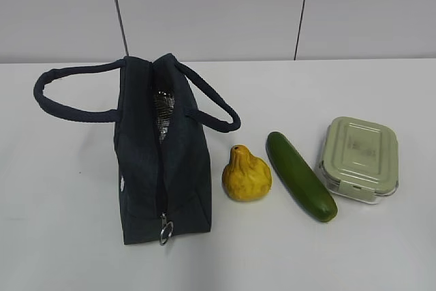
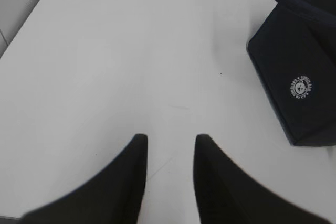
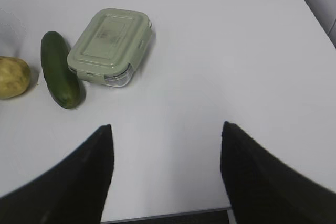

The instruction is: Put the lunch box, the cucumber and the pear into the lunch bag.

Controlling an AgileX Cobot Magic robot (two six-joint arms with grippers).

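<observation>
The navy lunch bag (image 1: 160,161) stands upright left of centre on the white table, its zipper partly open so silver lining shows; its logo side shows in the left wrist view as the lunch bag (image 2: 299,77). To its right lie the yellow pear (image 1: 246,176), the dark green cucumber (image 1: 300,176) and the sage-lidded lunch box (image 1: 358,158). The right wrist view shows the lunch box (image 3: 110,43), cucumber (image 3: 60,72) and pear (image 3: 11,77) far ahead to the left. My left gripper (image 2: 170,140) is open over bare table. My right gripper (image 3: 165,128) is open wide, holding nothing.
The white table (image 1: 61,223) runs to a grey panelled wall (image 1: 218,8) behind. Its near edge (image 3: 168,214) shows below my right gripper. Neither arm appears in the exterior view.
</observation>
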